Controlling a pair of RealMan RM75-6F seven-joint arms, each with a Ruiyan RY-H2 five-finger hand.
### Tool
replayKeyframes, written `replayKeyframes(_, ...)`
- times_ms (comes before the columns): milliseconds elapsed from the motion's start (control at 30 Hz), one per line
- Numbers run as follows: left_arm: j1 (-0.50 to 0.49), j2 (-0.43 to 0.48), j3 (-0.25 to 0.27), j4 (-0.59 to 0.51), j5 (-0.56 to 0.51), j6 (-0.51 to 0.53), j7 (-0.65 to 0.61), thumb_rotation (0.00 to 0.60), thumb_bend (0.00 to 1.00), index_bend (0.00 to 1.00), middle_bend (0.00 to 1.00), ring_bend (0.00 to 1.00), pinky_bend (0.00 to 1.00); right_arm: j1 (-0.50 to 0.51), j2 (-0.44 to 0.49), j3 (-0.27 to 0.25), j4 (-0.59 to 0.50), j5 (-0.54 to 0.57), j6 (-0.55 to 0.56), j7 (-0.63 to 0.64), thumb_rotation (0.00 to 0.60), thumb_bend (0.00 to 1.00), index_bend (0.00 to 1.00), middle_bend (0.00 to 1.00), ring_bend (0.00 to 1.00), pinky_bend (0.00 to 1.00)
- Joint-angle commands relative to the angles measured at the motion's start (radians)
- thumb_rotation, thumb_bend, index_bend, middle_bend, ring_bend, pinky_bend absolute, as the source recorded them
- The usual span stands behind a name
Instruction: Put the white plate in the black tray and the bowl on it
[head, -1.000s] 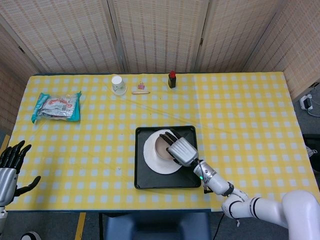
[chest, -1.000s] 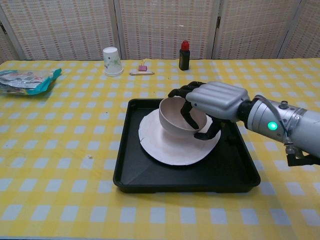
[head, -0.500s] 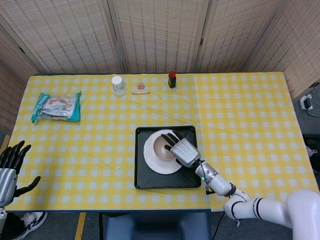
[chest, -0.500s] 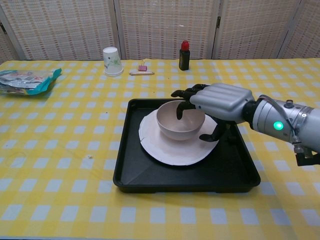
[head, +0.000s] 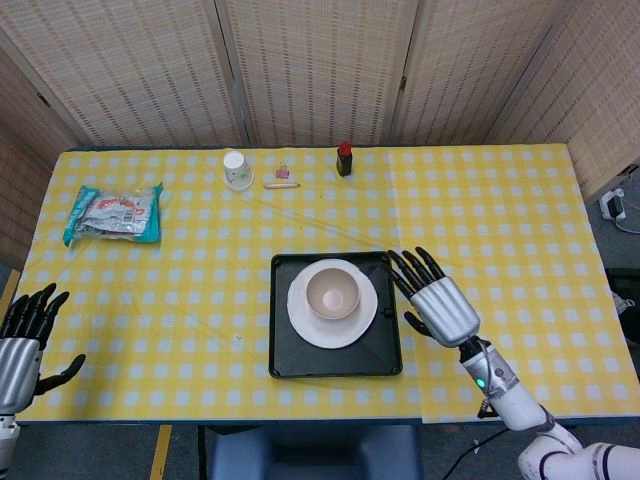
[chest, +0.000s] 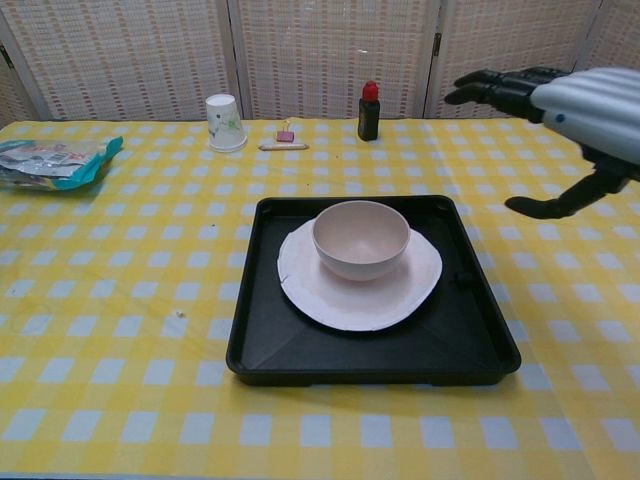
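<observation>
A pale bowl (head: 333, 291) (chest: 361, 239) stands upright on the white plate (head: 304, 318) (chest: 345, 303), which lies inside the black tray (head: 335, 361) (chest: 380, 358). My right hand (head: 436, 298) (chest: 565, 104) hovers to the right of the tray, raised off the table, fingers spread and holding nothing. My left hand (head: 24, 338) stays at the table's near left edge, also with fingers apart and nothing in it; the chest view does not show it.
Along the far edge stand a paper cup (head: 236, 169) (chest: 223, 122), a small clip and stick (head: 282, 179), and a dark red-capped bottle (head: 344, 158) (chest: 369, 111). A teal snack packet (head: 115, 213) (chest: 50, 161) lies far left. Folding screens close off the back.
My right hand let go of the bowl, which settled on the plate, and then pulled away up and to the right of the tray with fingers spread. The left hand barely moved.
</observation>
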Motion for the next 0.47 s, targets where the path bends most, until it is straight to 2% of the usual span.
replayKeyframes(33,-0.002,-0.005,0.002,-0.008,-0.002,-0.009,0.022,0.600,0.29,0.00,0.00,0.05,0.04,-0.154,0.107,-0.065,-0.086,0.004,0.152,-0.006,0.600,0.36,0.00,0.00,0.00,0.00)
replayKeyframes(133,-0.002,-0.008,0.005,-0.017,-0.005,-0.015,0.050,0.600,0.29,0.00,0.00,0.05,0.04,-0.253,0.127,-0.082,-0.056,0.027,0.254,0.058,0.600,0.36,0.00,0.00,0.00,0.00)
replayKeyframes(267,-0.003,-0.016,0.008,-0.025,-0.008,-0.022,0.090,0.600,0.29,0.00,0.00,0.05,0.04,-0.336,0.132,-0.076,0.017,0.063,0.320,0.192,0.600,0.36,0.00,0.00,0.00,0.00)
replayKeyframes(467,-0.008,-0.032,0.005,-0.034,-0.021,-0.036,0.136,0.600,0.29,0.00,0.00,0.05,0.04,-0.358,0.179,-0.062,0.012,0.113,0.270,0.205,0.600,0.36,0.00,0.00,0.00,0.00)
